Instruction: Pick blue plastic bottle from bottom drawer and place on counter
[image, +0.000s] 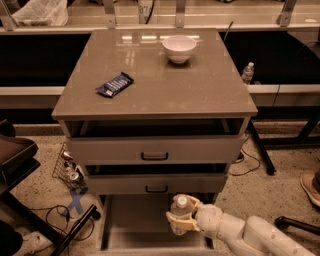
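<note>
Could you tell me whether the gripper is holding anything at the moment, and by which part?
The gripper holds the blue plastic bottle around its body, below the white cap, over the bottom drawer.

Gripper (177, 220) perhaps under middle drawer (120, 184) front

Upright, white-capped blue plastic bottle (179, 206), clasped by the gripper (181, 220), over the open bottom drawer (132, 222), six o'clock from the counter (150, 75).
</note>
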